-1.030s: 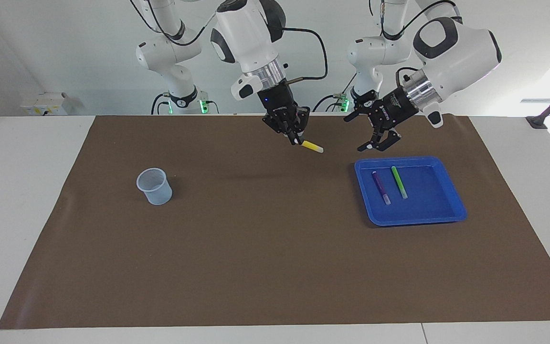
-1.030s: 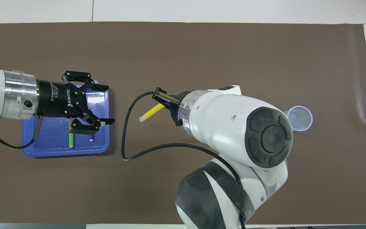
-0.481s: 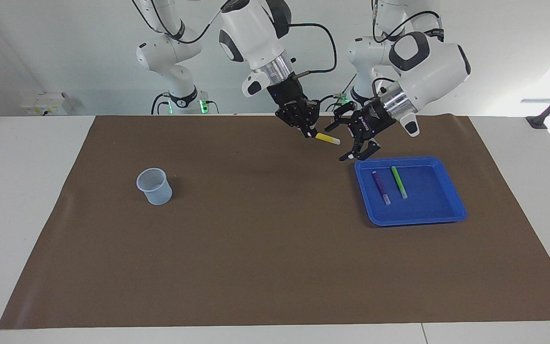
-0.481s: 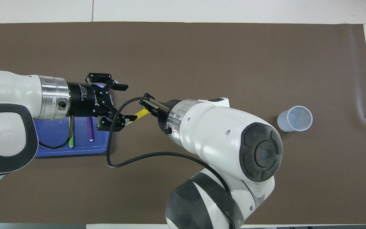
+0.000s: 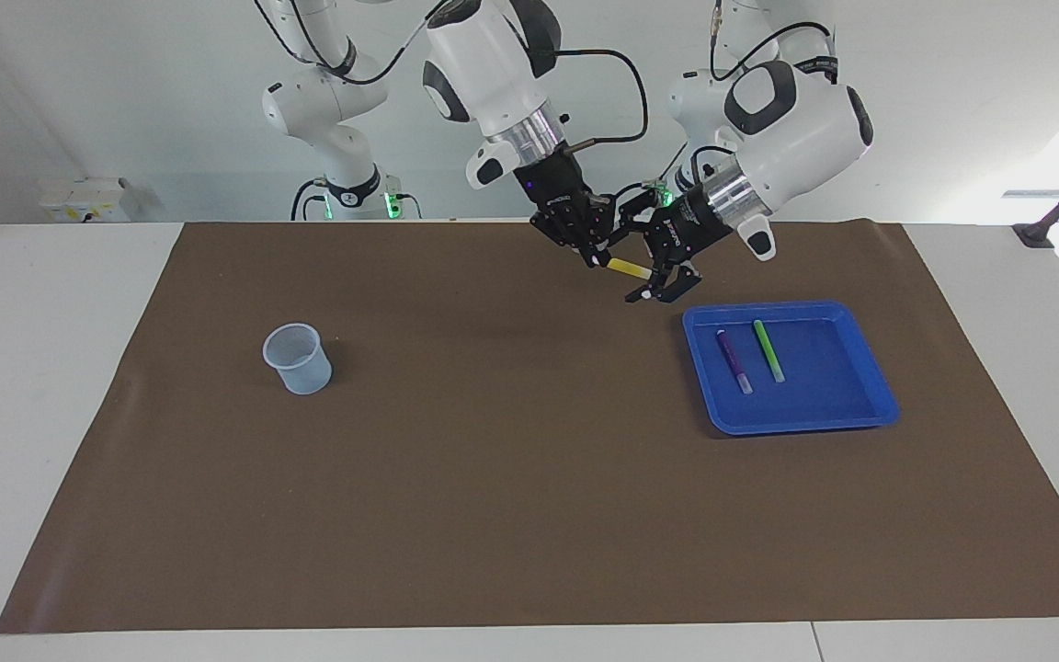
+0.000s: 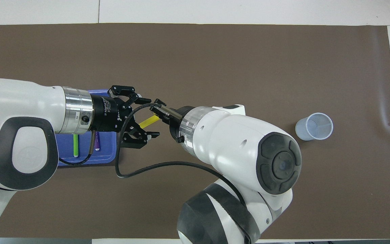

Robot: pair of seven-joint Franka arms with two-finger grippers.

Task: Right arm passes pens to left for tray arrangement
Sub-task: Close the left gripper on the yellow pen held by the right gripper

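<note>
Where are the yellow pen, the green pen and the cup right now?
yellow pen (image 5: 625,267), facing view, middle of its yellow barrel.
green pen (image 5: 768,350), facing view, middle of its barrel, lying in the tray.
cup (image 5: 296,357), facing view, its side wall.

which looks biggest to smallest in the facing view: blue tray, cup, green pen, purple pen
1. blue tray, by far the widest.
2. cup, clearly smaller than the tray but bulkier than either pen.
3. green pen and purple pen: lying side by side in the tray, they look about alike, so I won't rank them.
</note>
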